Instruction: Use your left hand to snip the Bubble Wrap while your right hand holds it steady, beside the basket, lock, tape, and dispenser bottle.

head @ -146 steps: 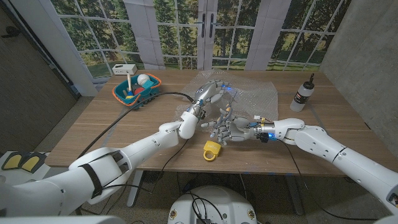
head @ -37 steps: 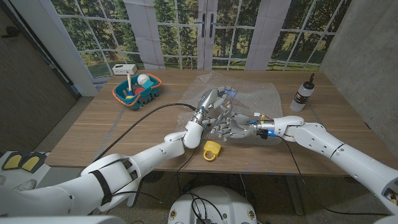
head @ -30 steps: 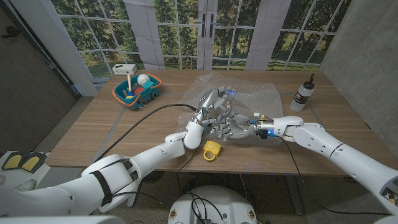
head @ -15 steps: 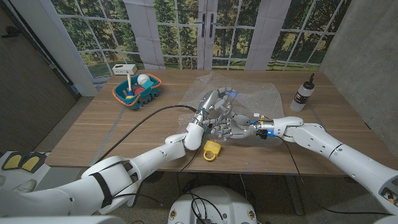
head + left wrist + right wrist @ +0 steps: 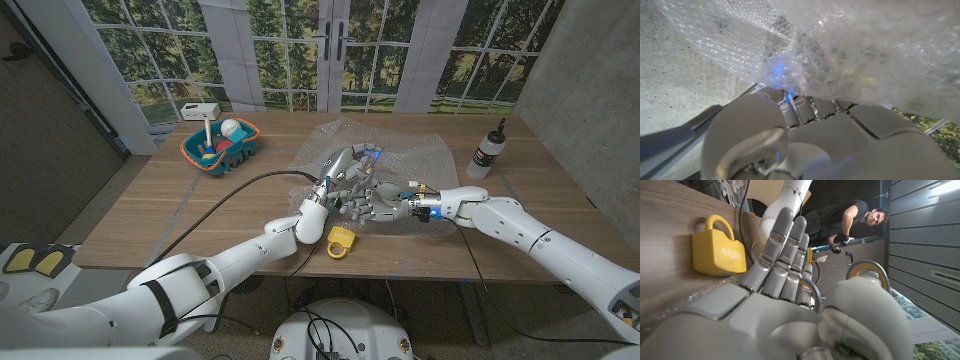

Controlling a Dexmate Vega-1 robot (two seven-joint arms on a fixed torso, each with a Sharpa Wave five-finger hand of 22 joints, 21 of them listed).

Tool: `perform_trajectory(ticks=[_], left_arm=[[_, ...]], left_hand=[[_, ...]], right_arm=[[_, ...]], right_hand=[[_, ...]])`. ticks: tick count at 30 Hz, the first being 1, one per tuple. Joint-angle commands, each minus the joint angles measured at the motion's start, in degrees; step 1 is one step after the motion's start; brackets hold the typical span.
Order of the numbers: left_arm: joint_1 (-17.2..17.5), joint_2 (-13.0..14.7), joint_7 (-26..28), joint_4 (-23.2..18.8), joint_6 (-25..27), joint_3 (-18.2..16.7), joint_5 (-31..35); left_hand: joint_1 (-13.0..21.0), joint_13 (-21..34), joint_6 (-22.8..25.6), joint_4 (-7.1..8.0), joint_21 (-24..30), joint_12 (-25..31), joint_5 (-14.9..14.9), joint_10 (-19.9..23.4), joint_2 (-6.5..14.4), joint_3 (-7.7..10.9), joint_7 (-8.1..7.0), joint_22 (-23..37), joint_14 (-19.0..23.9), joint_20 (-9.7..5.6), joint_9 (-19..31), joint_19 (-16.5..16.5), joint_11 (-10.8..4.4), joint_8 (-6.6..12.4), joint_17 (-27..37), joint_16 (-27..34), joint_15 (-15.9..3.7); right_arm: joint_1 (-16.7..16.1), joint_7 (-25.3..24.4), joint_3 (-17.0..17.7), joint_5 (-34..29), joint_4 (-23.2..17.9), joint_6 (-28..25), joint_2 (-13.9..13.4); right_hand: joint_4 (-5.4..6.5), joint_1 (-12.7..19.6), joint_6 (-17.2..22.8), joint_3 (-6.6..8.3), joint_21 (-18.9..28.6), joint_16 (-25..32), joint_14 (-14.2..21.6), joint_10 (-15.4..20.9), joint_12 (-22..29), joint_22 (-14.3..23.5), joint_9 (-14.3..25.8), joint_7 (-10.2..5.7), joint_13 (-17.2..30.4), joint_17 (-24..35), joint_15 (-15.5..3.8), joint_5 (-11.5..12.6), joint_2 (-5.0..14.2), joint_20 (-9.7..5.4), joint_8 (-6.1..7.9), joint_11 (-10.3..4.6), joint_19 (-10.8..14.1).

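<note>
The crinkly clear bubble wrap sheet point(image 5: 385, 150) is spread over the middle-back of the wooden surface point(image 5: 200, 210), with both hands meeting at its near edge. The left hand point(image 5: 340, 170) is up against the sheet; there's a blue glow near its fingers, and in the left wrist view the wrap point(image 5: 840, 45) drapes right over the fingers point(image 5: 815, 107), but I can't tell whether it's actually pinching anything. The right hand point(image 5: 372, 207) is held above the wrap's near edge, fingers point(image 5: 782, 250) straight and pressed together side by side.

The yellow padlock marked "eight" point(image 5: 341, 241) sits just in front of the hands, off the wrap. The orange and blue basket point(image 5: 221, 146) is at the back left, and the white dispenser bottle with a black top point(image 5: 487, 152) stands at the back right, well apart from the wrap.
</note>
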Motion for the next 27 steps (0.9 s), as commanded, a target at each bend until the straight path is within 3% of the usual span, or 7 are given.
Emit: perform_trajectory(ticks=[1, 27], left_arm=[[1.2, 0.9, -0.5, -1.8, 0.5, -0.5, 0.4], [2.3, 1.8, -0.4, -3.8, 1.0, -2.1, 0.7]], left_hand=[[-0.4, 0.3, 0.3, -0.33, 0.5, -0.3, 0.3, 0.6, 0.1, 0.05, -0.16, 0.0, 0.5, -6.07, 0.2, -0.3, 0.12, -0.28, 0.1, -0.1, -6.81], [-1.2, 1.4, 0.5, -0.62, 2.0, -1.5, 0.4, 1.0, 0.0, 0.53, -0.43, -0.1, 0.1, -6.07, 1.0, -1.3, 0.09, -1.41, 0.2, -0.3, -6.84]], right_arm=[[-0.4, -1.2, 1.1, 0.3, -0.2, 0.4, -0.7], [-0.1, -1.1, 0.3, -0.3, 0.2, -1.1, -0.8]], right_hand=[[-0.22, 0.1, 3.8, -0.03, -0.2, 0.3, -0.6, 3.7, 0.0, 0.2, 0.2, 3.45, 0.2, 0.2, -2.8, 0.0, 0.42, -0.47, 0.17, -0.53, 0.4], [-0.26, 0.2, 4.0, 0.03, -0.4, 0.2, -0.6, 3.9, -0.3, 0.2, 0.2, 3.55, 0.3, 0.1, -2.72, -0.1, 0.57, -0.45, 0.24, -0.38, 0.5]])
